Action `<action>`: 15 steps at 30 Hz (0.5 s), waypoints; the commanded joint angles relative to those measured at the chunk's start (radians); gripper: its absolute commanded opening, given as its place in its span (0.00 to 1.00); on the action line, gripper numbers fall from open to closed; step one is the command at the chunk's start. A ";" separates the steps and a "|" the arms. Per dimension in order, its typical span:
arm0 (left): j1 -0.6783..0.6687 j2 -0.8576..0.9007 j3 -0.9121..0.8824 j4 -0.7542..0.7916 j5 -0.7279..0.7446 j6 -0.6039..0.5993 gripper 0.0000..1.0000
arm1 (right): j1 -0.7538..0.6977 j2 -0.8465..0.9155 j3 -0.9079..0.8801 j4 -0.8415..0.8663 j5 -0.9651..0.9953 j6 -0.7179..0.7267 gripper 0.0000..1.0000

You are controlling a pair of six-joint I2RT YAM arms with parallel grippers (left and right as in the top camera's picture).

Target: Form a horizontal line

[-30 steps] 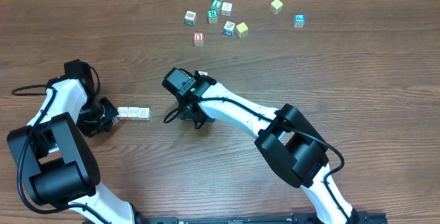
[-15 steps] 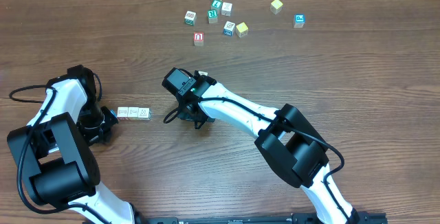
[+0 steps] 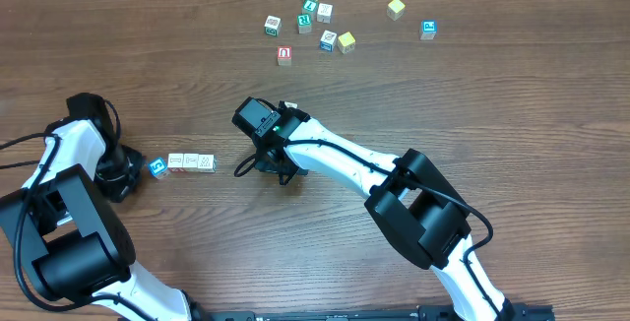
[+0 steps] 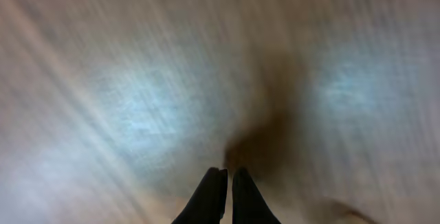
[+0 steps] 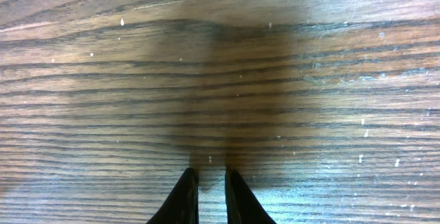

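A short horizontal line of cubes lies at the left of the table, touching side by side: one blue-faced cube (image 3: 157, 168) at the left end, then three whitish-faced cubes (image 3: 191, 161). My left gripper (image 3: 123, 175) sits just left of the blue cube, apart from it. Its wrist view is blurred by motion and shows the left gripper (image 4: 228, 171) shut on nothing. My right gripper (image 3: 274, 168) rests low over bare wood to the right of the row. In its wrist view the right gripper (image 5: 211, 172) is all but shut, with only wood in the narrow gap.
Loose cubes lie scattered at the back of the table: a red-faced cube (image 3: 284, 55), two yellow cubes (image 3: 396, 8) (image 3: 346, 42), a blue-faced cube (image 3: 428, 30) and several green and white ones (image 3: 310, 11).
My left arm has swung back to the left, away from the row, uncovering the blue-faced cube at its left end. The right arm has not moved.
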 commanded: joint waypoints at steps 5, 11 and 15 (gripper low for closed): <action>-0.003 -0.018 -0.001 0.033 0.218 -0.032 0.04 | -0.008 0.021 -0.018 -0.004 0.037 -0.005 0.12; -0.003 -0.018 -0.001 0.045 0.217 -0.029 0.04 | -0.008 0.021 -0.018 -0.004 0.037 -0.005 0.12; -0.003 -0.018 -0.001 0.071 0.217 -0.030 0.04 | -0.008 0.021 -0.019 -0.004 0.037 -0.005 0.12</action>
